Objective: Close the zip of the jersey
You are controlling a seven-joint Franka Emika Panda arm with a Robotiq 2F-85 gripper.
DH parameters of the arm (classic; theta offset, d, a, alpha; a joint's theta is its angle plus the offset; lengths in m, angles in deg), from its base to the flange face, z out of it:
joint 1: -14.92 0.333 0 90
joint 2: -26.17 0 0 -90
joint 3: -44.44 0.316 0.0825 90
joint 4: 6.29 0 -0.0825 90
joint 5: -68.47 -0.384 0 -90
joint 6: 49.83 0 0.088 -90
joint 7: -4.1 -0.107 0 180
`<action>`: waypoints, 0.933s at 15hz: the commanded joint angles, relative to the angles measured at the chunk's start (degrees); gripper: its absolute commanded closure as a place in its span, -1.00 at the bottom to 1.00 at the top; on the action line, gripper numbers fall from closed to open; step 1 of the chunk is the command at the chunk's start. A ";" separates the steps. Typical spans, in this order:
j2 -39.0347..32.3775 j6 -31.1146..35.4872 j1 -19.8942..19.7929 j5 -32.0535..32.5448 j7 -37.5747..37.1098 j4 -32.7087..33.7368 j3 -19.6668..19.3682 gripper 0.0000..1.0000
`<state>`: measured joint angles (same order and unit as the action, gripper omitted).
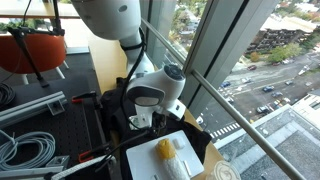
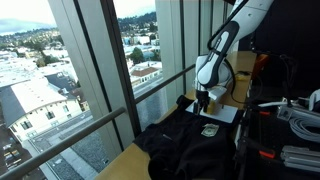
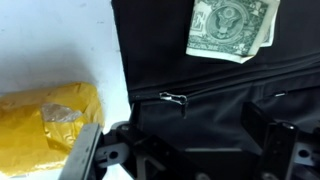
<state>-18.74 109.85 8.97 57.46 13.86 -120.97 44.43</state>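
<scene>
The black jersey (image 2: pixel 185 150) lies crumpled on the table by the window. In the wrist view its fabric (image 3: pixel 220 110) fills much of the frame. The zip (image 3: pixel 250 78) is a thin dark line across it, with a small metal pull (image 3: pixel 173 98) at its left end. A pale green banknote-like patch (image 3: pixel 230 28) lies on the cloth above the line and also shows in an exterior view (image 2: pixel 209 130). My gripper (image 3: pixel 180 150) is open and empty, its fingers straddling the fabric just below the pull. It hangs low over the jersey in both exterior views (image 2: pixel 203 98) (image 1: pixel 143 120).
A white tray (image 1: pixel 190 168) holding a yellow packet (image 3: pixel 50 125) sits right beside the jersey. Window glass and a metal rail (image 2: pixel 110 100) border the table. Cables (image 1: pixel 25 148) and black equipment (image 2: pixel 285 110) crowd the other side.
</scene>
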 commanded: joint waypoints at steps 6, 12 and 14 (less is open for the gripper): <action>-3.52 0.70 -2.54 1.93 -0.88 3.13 1.99 -0.47; -3.96 0.94 -2.57 2.07 -0.89 3.45 2.12 0.26; -4.04 0.97 -2.63 2.08 -0.85 3.52 2.09 0.57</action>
<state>-22.00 109.85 7.77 58.02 13.86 -118.36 45.27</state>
